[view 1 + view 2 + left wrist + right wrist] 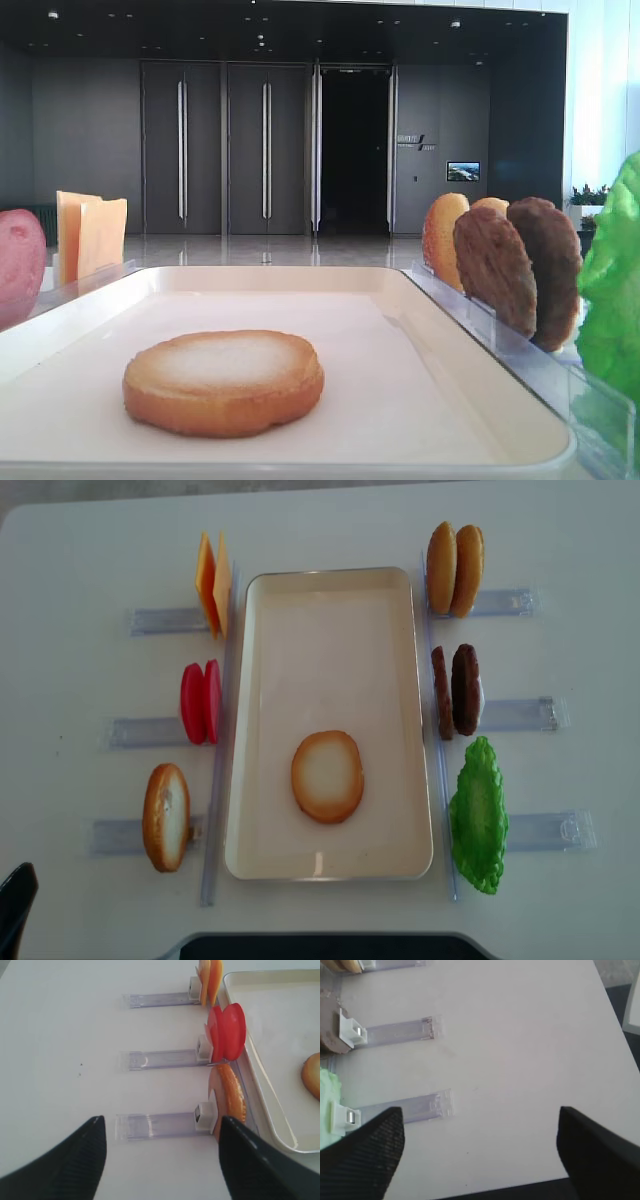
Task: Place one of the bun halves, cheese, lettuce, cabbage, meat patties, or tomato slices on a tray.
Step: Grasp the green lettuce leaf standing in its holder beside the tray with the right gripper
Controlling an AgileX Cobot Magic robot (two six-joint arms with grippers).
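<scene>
One bun half (327, 776) lies flat, pale face up, on the cream tray (330, 640), also seen in the low view (223, 382). Left of the tray stand cheese (213, 580), tomato slices (200, 702) and another bun half (166, 816). To its right stand two bun halves (455, 568), meat patties (455, 690) and lettuce (478, 815). Cabbage is out of view. My left gripper (161, 1125) hangs open over the table beside the standing bun half (231, 1095), holding nothing. My right gripper (480, 1112) is open and empty over bare table, with the lettuce (327, 1090) to its left.
Clear plastic rail holders (520, 715) stick out from each food stack on both sides of the tray. The table's front edge (510, 1187) runs just below the right gripper. A dark rounded part (320, 948) sits at the near edge.
</scene>
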